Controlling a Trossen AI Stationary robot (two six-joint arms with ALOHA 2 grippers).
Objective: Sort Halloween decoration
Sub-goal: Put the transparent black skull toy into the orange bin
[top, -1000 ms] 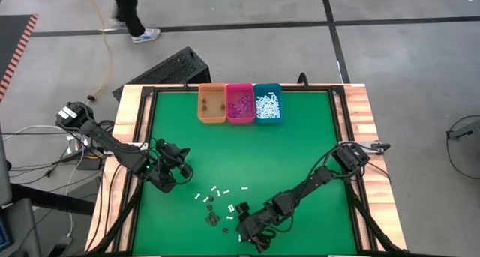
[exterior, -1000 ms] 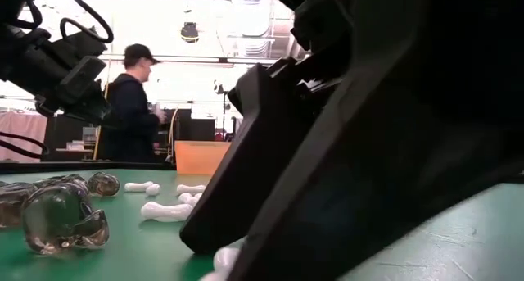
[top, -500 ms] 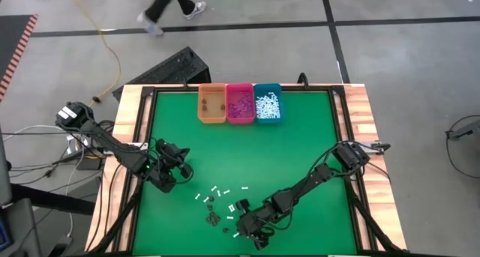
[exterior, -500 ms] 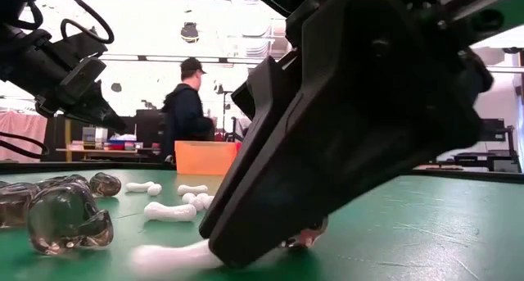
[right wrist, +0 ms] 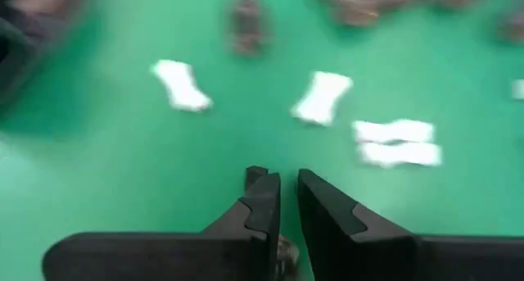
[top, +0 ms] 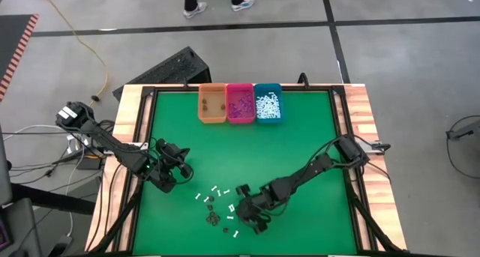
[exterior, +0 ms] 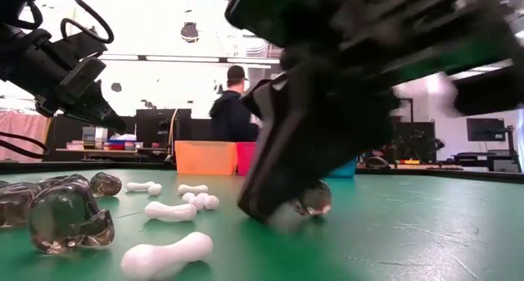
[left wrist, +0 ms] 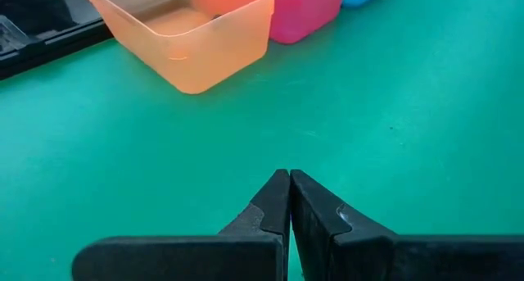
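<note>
**Right gripper down among the scattered pieces**

We see our right gripper [top: 241, 206] low on the mat, jaws nearly together on a dark piece [exterior: 313, 201], bones [top: 214, 191] just beside it. The low view and right wrist view show that piece. Left gripper [left wrist: 289, 201] clenched, empty, well apart. Three bins [top: 239, 103]: orange, pink, teal.

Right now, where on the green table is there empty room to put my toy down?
The green mat is bare between the three bins and the arms. It is crowded at the near edge, where white bones and dark pieces lie beside the right gripper.
</note>
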